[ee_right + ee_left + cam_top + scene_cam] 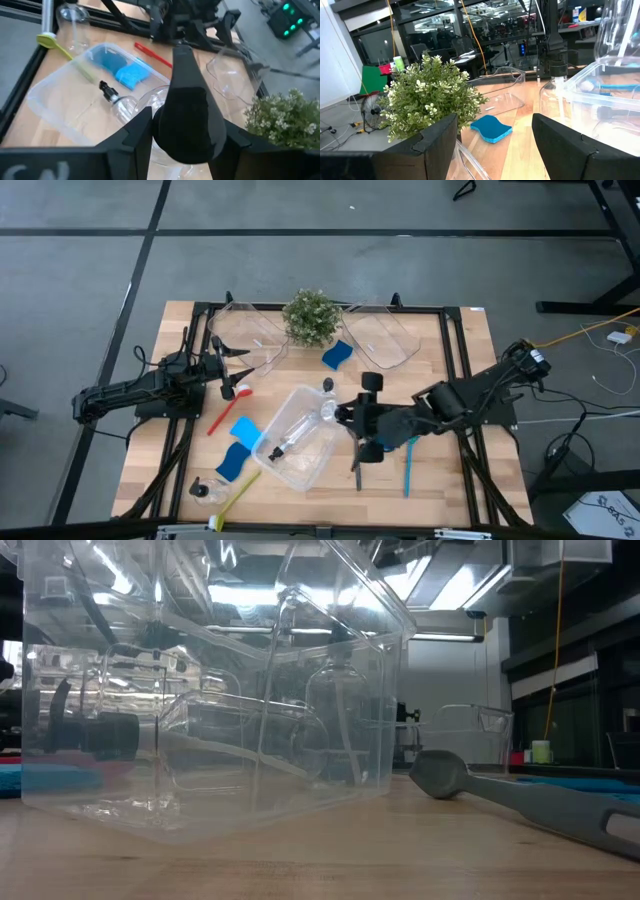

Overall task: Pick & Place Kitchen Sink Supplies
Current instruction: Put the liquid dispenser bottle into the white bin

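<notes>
Clear bin (210, 710) walls fill the low view, this tub standing upright on the bench (440, 480) between the two arms, with the grey brush (520, 800) flat on the wood beside it. Starting from the left, the left arm (130, 392) waits low over the bench with its jaws spread wide and nothing between them. The red brush (222, 412) lies just past their tips, while the potted plant (427, 97) and a lone blue sponge (491, 127) sit farther ahead of them. That spread reads as readiness rather than a grip, I judge. Two more blue sponges (240, 445) rest on the bench between the left jaws and the tub. A pump bottle (203, 491) and the yellow-green brush (237, 495) lie well behind those jaws, near the bench's front corner, not yet collected. Inside the tub one bottle (290, 435) lies on its side, probably because it was let go there. A second bottle (325, 408) hangs above the tub's rim, right at the right jaws. The right arm (470, 395) reaches in above that rim, and a black shape blocks its own view, so I cannot tell whether its jaws are spread or pinching that bottle. Reaching in over the upright wall looks like the natural way to get a bottle inside. Behind the right jaws, beside the arm, the blue brush (410, 460) waits on the bench — likely a later pick.
</notes>
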`<state>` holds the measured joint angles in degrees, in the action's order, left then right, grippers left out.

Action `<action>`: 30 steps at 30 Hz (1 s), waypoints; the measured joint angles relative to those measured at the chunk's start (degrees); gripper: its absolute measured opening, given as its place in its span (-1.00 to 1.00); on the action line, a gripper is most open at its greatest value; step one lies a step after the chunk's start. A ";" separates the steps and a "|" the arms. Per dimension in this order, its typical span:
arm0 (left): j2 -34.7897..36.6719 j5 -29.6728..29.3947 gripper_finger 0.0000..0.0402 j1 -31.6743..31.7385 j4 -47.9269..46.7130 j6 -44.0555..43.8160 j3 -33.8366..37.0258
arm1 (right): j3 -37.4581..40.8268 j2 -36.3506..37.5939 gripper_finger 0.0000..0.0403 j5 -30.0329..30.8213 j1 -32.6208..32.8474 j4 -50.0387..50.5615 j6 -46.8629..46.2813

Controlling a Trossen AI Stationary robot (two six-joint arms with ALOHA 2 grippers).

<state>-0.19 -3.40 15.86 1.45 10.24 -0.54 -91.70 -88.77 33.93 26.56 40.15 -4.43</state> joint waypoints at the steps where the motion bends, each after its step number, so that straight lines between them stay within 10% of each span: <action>1: -0.02 0.01 0.25 0.00 0.00 -0.01 0.00 | 0.00 -0.37 -0.29 -0.58 -0.50 0.03 -0.32; 30: -0.02 0.02 0.25 0.00 0.00 0.00 0.00 | 0.00 -4.88 -0.27 -17.24 -10.37 2.80 5.14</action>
<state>-0.21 -3.38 15.86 1.45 10.24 -0.54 -91.70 -93.65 16.69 16.19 42.95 0.71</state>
